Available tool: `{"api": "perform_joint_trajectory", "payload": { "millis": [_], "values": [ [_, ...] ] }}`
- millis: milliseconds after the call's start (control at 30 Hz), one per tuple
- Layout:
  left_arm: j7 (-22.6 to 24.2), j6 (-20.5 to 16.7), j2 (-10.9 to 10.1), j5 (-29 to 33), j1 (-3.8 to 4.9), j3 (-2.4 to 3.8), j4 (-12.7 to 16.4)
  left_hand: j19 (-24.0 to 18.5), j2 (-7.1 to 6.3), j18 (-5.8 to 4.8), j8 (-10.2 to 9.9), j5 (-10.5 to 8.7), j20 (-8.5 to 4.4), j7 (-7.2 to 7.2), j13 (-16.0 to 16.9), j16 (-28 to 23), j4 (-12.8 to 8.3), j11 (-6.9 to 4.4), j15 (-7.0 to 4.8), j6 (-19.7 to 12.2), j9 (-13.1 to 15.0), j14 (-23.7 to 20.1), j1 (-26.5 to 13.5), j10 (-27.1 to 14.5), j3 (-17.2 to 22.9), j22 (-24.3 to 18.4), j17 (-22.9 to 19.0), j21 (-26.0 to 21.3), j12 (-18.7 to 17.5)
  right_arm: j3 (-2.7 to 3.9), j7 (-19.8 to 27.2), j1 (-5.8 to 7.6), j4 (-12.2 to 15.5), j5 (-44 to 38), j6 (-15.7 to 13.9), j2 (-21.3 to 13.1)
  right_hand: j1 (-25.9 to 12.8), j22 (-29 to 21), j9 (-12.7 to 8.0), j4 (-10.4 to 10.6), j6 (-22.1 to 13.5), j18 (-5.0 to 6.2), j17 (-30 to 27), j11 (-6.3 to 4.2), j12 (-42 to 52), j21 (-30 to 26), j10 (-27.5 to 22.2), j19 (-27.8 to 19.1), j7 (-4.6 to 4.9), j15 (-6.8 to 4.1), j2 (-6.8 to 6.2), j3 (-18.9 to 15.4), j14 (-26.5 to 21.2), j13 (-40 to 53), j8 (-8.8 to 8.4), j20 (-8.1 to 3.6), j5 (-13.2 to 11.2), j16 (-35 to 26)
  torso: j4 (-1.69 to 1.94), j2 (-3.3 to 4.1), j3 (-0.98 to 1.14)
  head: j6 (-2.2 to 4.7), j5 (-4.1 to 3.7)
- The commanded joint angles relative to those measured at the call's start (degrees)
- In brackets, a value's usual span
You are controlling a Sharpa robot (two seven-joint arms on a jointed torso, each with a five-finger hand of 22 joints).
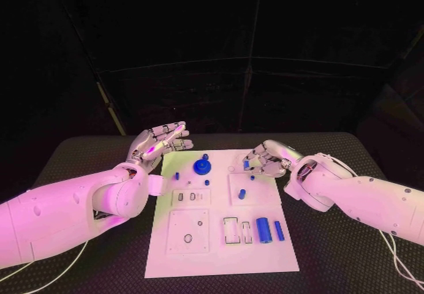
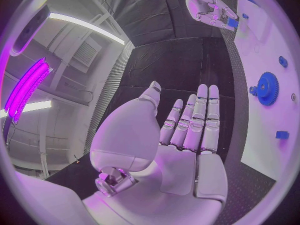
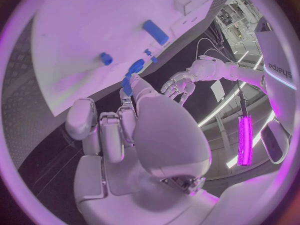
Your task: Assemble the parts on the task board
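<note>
Over the far right of the white board [image 1: 221, 257], the right hand [image 1: 268, 158] pinched a small blue part [image 1: 246, 164], likely for seating; the left hand [image 1: 161, 143] waited flat, fingers apart, holding nothing.

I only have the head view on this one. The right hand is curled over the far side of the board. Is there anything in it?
Observer: Yes. In the left wrist view the right hand holds a small blue part at its fingertips, above the board.
Reviewer: And the other one, is it empty?
Observer: Its own wrist view shows the left hand with a bare palm and straight fingers, holding nothing.
</note>
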Motion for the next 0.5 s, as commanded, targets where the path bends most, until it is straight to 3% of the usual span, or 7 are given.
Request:
{"api": "perform_joint_trajectory", "payload": {
  "millis": [33,200,300,400,500],
  "values": [
    [-0.21,1.5,0.12,-0.33,0.09,0.05,-0.21,0.22,0.65,0.58,-0.26,0.14,0.18,4.71,0.01,-0.07,-0.24,0.04,0.08,0.97,0.02,0.38,0.03,-0.13,-0.13,-0.12,-0.05,0.12,-0.17,0.03,-4.72,0.11,2.43,-3.09,0.54,1.4,-0.95,-0.14,0.41,0.12,0.83,-1.09,11.56,-0.08,-0.53,0.24,-0.27,-0.16,-1.07,-0.27,-0.02,0.12,5.38,-0.32,0.42,-0.36,0.46,0.28,0.11,-0.1,-0.02,-0.18,0.33],
    [-0.38,1.93,0.37,-0.33,0.12,0.05,-0.78,0.34,0.91,0.63,-0.13,0.14,0.11,4.56,0.06,0.07,-0.39,-0.11,-0.06,2.37,0.14,0.87,-0.05,0.49,-0.27,-0.16,-0.05,0.18,0.0,0.01,-10.16,0.11,4.07,-8.02,2.2,5.44,-1.09,-0.41,0.4,0.18,0.83,-1.04,11.31,-0.07,-0.87,0.13,-0.57,-0.31,-1.07,-0.27,0.02,0.15,5.32,-0.77,0.42,-0.36,0.47,0.19,0.17,-0.05,-0.03,-0.22,1.04],
    [-0.36,1.99,0.58,-0.33,0.16,0.05,-1.08,0.35,0.94,0.64,-0.12,0.14,0.1,4.54,0.06,0.08,-0.42,-0.13,-0.07,2.48,0.15,0.92,-0.05,0.56,-0.29,-0.17,-0.05,0.19,0.01,-0.01,-13.11,-0.19,4.45,-10.28,2.39,7.35,-1.09,-0.43,0.41,0.11,0.96,-1.03,11.21,-0.12,-0.9,0.1,-0.56,-0.33,-1.14,-0.27,0.07,0.28,5.3,-0.76,0.49,-0.35,0.57,0.15,0.46,-0.08,-0.14,-0.37,0.84],
    [-0.3,1.92,0.67,-0.33,0.17,0.05,-1.25,0.35,0.94,0.64,-0.12,0.14,0.1,4.54,0.06,0.08,-0.42,-0.13,-0.07,2.48,0.15,0.92,-0.05,0.56,-0.29,-0.17,-0.05,0.19,0.01,-0.02,-15.11,-0.64,4.49,-12.63,2.18,9.19,-1.06,-0.37,0.42,0.02,1.05,-1.04,11.25,-0.16,-0.89,0.11,-0.52,-0.3,-1.2,-0.3,0.1,0.4,5.31,-0.7,0.54,-0.36,0.72,0.16,0.43,-0.23,-0.25,-0.44,0.91],
    [-0.26,1.86,0.77,-0.33,0.18,0.05,-1.36,0.35,0.94,0.64,-0.12,0.14,0.1,4.54,0.06,0.08,-0.42,-0.13,-0.07,2.48,0.15,0.92,-0.05,0.56,-0.29,-0.17,-0.05,0.19,0.01,-0.47,-16.31,-0.89,4.54,-14.23,2.25,10.6,-1.05,-0.31,0.42,-0.04,1.1,-1.05,11.3,-0.19,-0.84,0.13,-0.44,-0.26,-1.23,-0.31,0.13,0.49,5.32,-0.61,0.57,-0.36,0.82,0.17,0.47,-0.21,-0.19,-0.66,1.05]
  ]
}}
